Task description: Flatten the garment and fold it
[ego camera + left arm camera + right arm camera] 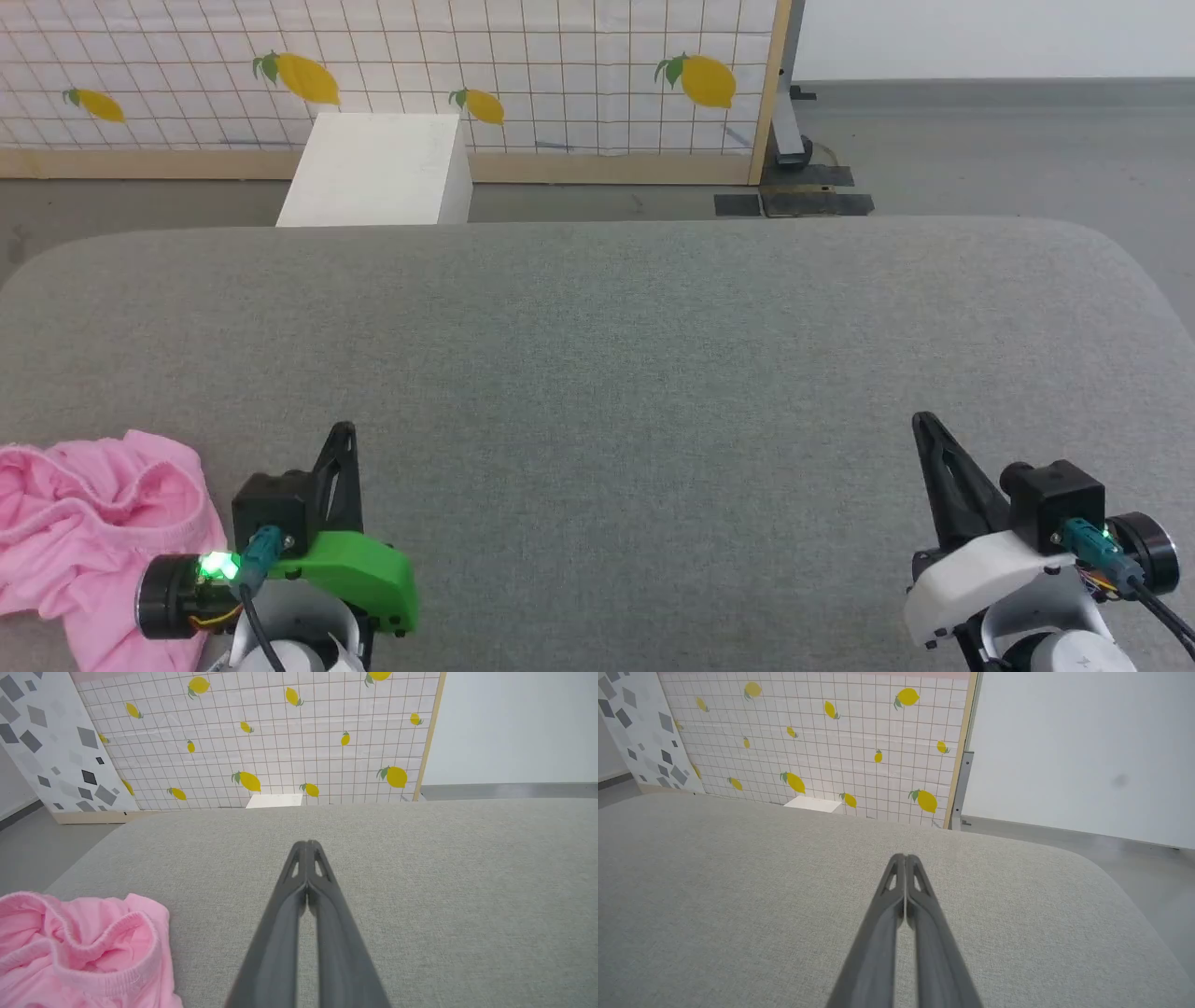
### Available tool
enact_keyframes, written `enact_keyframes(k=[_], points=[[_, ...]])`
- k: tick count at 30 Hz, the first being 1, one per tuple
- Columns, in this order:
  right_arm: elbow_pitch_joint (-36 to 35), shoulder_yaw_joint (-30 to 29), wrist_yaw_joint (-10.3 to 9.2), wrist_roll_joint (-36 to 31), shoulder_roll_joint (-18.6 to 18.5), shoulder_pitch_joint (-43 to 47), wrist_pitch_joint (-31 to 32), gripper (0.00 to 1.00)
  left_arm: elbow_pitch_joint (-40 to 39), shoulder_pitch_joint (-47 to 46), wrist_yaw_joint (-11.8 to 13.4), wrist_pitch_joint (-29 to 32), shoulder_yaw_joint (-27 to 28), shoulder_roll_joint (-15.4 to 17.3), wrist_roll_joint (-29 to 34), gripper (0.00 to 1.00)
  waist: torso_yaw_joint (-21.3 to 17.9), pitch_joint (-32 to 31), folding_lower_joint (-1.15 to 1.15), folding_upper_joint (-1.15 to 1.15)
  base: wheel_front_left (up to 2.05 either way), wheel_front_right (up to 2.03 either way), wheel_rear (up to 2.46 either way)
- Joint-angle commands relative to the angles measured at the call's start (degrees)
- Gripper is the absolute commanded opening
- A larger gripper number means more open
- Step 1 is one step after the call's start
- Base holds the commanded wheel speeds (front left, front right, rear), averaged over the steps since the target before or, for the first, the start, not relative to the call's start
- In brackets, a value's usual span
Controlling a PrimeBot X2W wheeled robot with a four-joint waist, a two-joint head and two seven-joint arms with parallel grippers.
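Well, flattening hasn't started: the garment [84, 523] sits bunched at the lower left of the head view on the bench [607, 373], left fingers [344, 457] and right fingers [943, 471] pressed together and empty, so the left should open and reach left.
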Motion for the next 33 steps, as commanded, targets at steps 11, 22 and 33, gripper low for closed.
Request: enact_keyframes(k=[11,22,33], points=[[-0.3,0.1,-0.08,-0.4,0.0,-0.5,0.0,0.0,-0.2,0.6,0.0,0.1,0.1,-0.2,0.6,0.0,0.0,0.0,0.0,0.46,0.0,0.0,0.0],[0.7,0.0,0.0,1.2,0.0,0.4,-0.8,1.0,0.7,0.1,0.2,-0.8,-0.5,0.0,-0.6,1.0,0.0,0.0,0.0,0.02,0.0,0.0,0.0],[1.8,0.2,-0.01,3.0,0.0,0.9,-2.4,1.0,1.8,0.3,0.7,-2.4,-0.7,0.0,-1.7,1.0,0.7,0.0,0.0,0.07,0.0,0.0,0.0]])
